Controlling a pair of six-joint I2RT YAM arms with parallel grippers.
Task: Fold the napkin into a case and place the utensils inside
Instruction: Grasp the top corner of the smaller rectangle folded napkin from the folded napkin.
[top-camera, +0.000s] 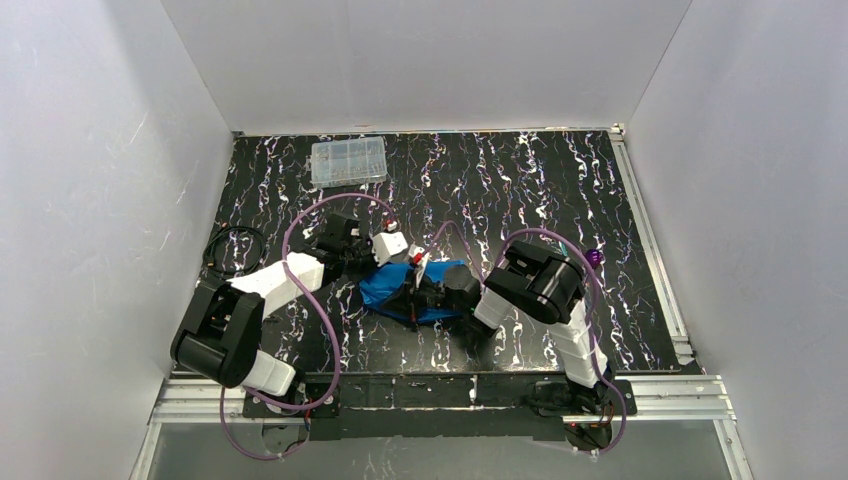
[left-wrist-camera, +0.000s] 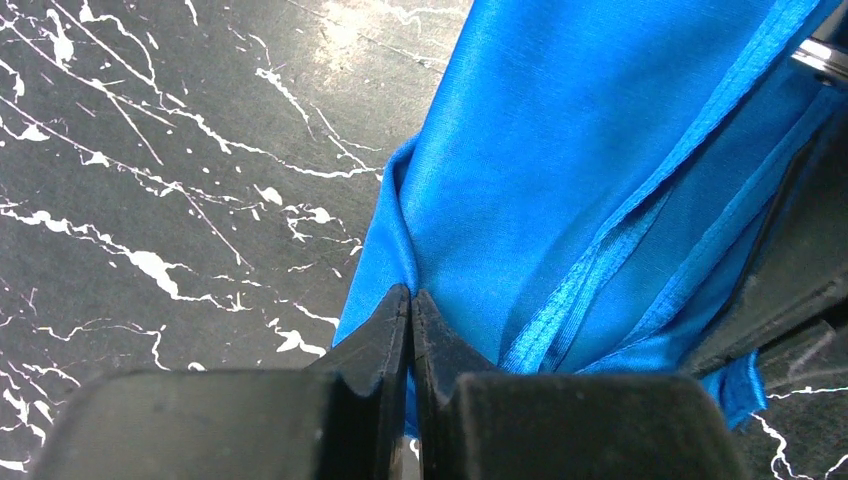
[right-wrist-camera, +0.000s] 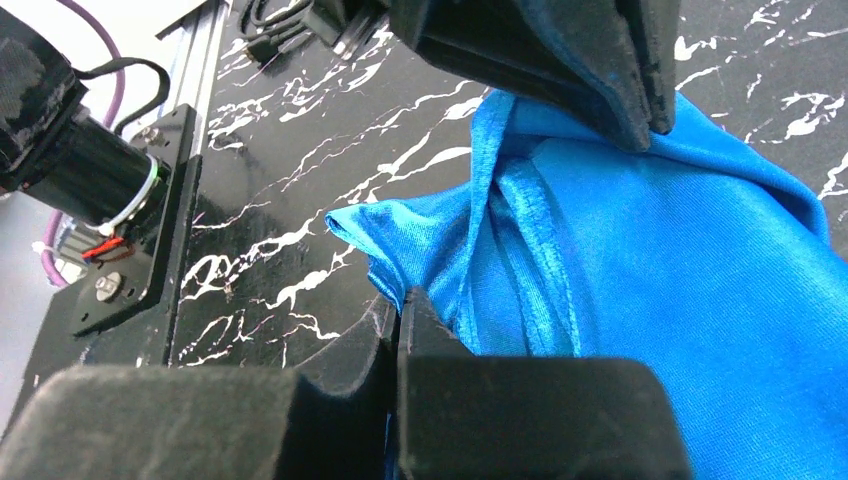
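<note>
One bright blue napkin (top-camera: 385, 287) lies bunched in a loose heap on the black marbled bench (top-camera: 520, 190), left of centre and toward the arms' side. It is neither a flat square nor yet a case. Its long axis in the top view runs roughly left to right, between the two end effectors.

The left end effector (top-camera: 400, 266) meets the heap from the far left. In its own wrist view its fingertips (left-wrist-camera: 411, 300) are pressed together on a raised fold of the napkin (left-wrist-camera: 560, 180), and a sliver of blue shows between them lower down. The right end effector (top-camera: 425, 297) comes in from the near right, its fingers (right-wrist-camera: 400, 305) likewise shut and pinching the cloth's near edge (right-wrist-camera: 680, 300). Neither arm is the nearer, since both touch the cloth close together. Any spreading pull would likely run along that left-right axis and depends on the two pinches holding separate edges, which cannot be confirmed.

From above, the arms hide much of the cloth. The left wrist view adds the hemmed borders running diagonally. The right wrist view adds a loose corner pointing away and the left end effector (right-wrist-camera: 640, 100) coming down onto the heap. Only the top view shows the clear box (top-camera: 348, 160) well apart at the far left, and a coiled black cable (top-camera: 235, 250) also shows in the right wrist view. The utensils cannot be made out with certainty.
</note>
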